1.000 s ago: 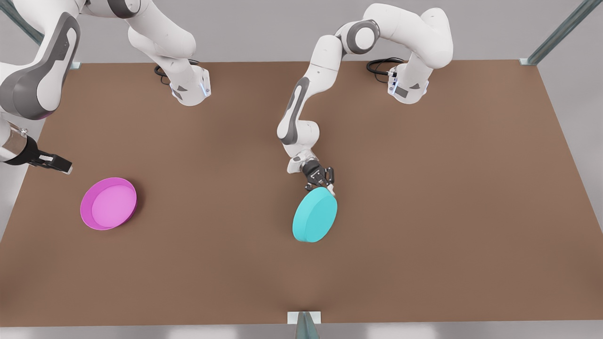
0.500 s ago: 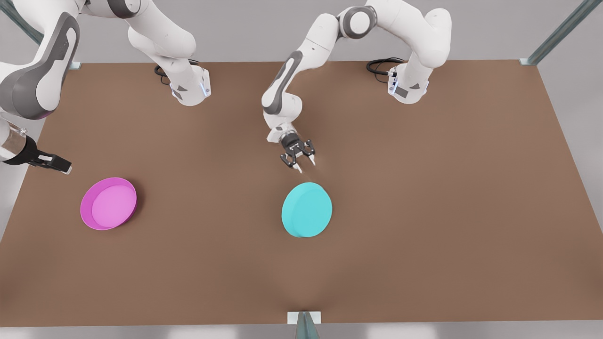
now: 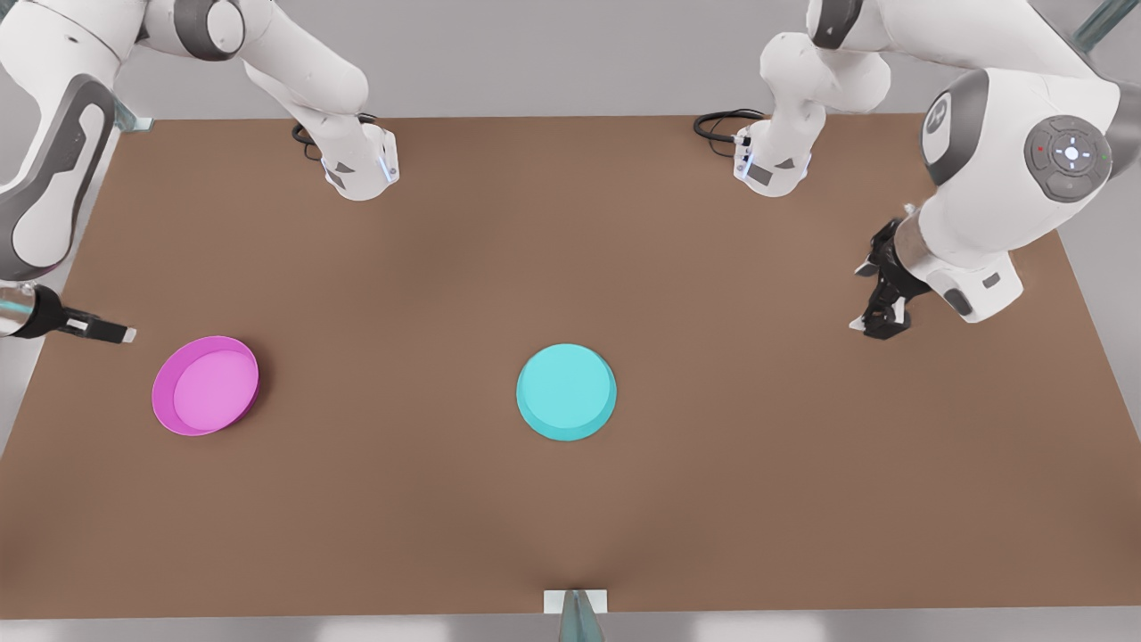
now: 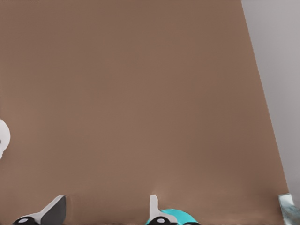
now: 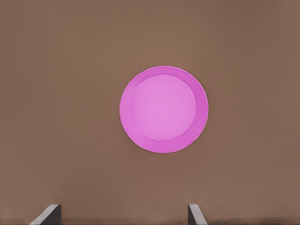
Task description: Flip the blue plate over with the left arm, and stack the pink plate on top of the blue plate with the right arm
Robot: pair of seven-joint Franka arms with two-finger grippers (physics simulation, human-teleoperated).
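Blue plate (image 3: 566, 392): flat on the bench (image 3: 713, 499), near the middle, a little toward the front view's near edge. Seemingly base up, with the flat face showing and the wall flaring out below it, though hard to be sure from this angle. Touched by nothing. Glimpsed too in the left wrist view as a turquoise sliver (image 4: 177, 217) just beside one fingertip.

Pink plate (image 3: 207, 385): flat on the bench at the front view's left, hollow side up, rim around a paler floor. Well apart from the blue plate. Seen from straight above in the right wrist view (image 5: 163, 108), round and whole, with bare bench all around.

Left end effector (image 3: 878, 323): at the front view's right, above the bench, well apart from the blue plate and pointing down and slightly toward the middle. Fingers (image 4: 52, 212) spread wide in the left wrist view, gripping nothing.

Right end effector (image 3: 107, 331): at the front view's left edge, near the pink plate but not touching it, pointing down at the bench. Fingers (image 5: 196, 213) set far apart in the right wrist view, nothing between them, pink plate lying beyond the gap.

Both arm bases mounted along the far edge of the bench, one (image 3: 361, 169) toward the front view's left, the other (image 3: 774, 165) toward its right.
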